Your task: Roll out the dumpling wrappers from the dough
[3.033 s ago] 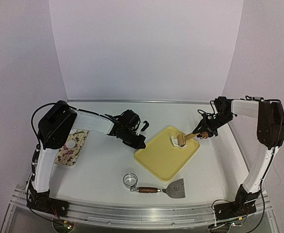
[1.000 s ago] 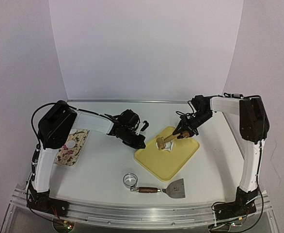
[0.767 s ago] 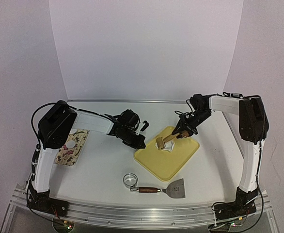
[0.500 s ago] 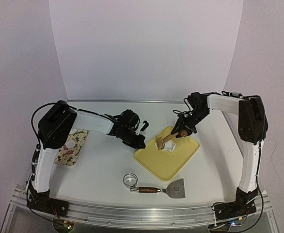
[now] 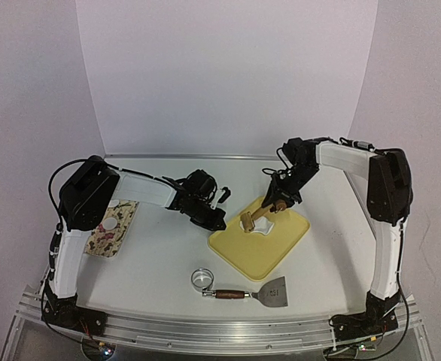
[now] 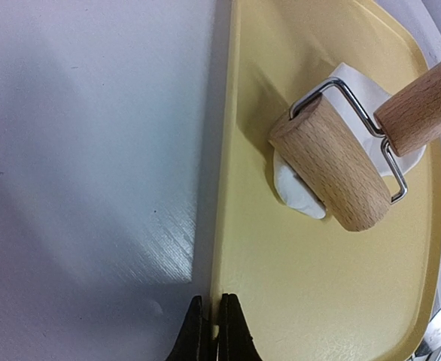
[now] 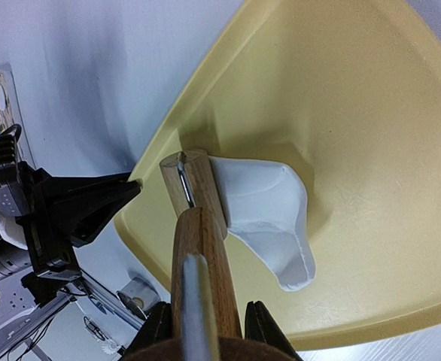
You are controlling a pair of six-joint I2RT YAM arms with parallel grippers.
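Roller [image 6: 332, 171] resting on dough [image 7: 264, 201] in the tray [image 6: 281, 301].
The right gripper [image 7: 209, 331] was clamped on the roller's handle. Its drum lay across the flattened white dough, inside the tray near the left rim. The left gripper [image 6: 214, 335], fingers pressed together, had its tips at that same rim of the tray.

— What's moved?
— The roller [image 5: 247, 222]. Three seconds ago it sat at one o'clock on the tray [image 5: 260, 259]; now it's at eleven o'clock.
— And the arm?
— The right gripper [image 5: 281, 201] swung toward nine o'clock with it. More dough [image 5: 266, 229] lies bare at the roller's four o'clock.
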